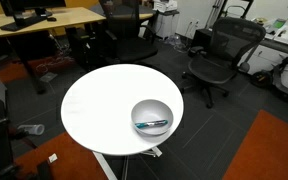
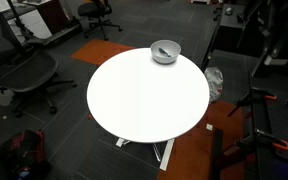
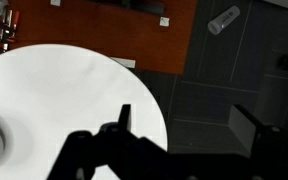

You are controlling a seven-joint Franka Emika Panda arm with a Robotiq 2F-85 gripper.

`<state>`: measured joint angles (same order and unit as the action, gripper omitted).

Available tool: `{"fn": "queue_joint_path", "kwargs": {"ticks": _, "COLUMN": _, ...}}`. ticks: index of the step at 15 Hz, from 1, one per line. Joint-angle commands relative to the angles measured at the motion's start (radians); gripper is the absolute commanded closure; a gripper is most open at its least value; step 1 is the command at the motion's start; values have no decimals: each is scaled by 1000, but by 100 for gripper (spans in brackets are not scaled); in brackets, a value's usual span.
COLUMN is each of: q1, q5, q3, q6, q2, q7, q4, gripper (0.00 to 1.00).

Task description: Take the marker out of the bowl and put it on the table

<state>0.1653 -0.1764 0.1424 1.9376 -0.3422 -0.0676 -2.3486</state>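
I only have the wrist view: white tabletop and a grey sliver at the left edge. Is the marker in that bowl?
Observer: Yes. In an exterior view the marker lies flat across the bottom of the bowl.
Operator: Where is the bowl on the table?
Observer: Close to the edge of the table, well off its middle, as both exterior views show.
Operator: Is the bowl upright or tipped?
Observer: Upright, with its opening facing up.
Operator: What stands nearby on the floor?
Observer: A black office chair stands beyond the table, apart from it.
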Motion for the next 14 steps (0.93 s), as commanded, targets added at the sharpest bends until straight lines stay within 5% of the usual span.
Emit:
{"fn": "queue_joint_path", "kwargs": {"ticks": 1, "q1": -3, "q5": -1, "q3": 3, "q6": -2, "q2": 0, "q7": 1, "q4": 2, "gripper": 0}}
{"fn": "queue_joint_path", "kwargs": {"ticks": 7, "q1": -8, "q5": 9, "q3": 4, "q6": 5, "q2": 6, "q7": -8, "q4": 7, "gripper": 0}}
{"fn": "queue_joint_path", "kwargs": {"ticks": 14, "q1": -87, "q5": 187, "q3": -21, "q6": 62, "q2": 64, "q7": -28, "q4": 97, "gripper": 0}}
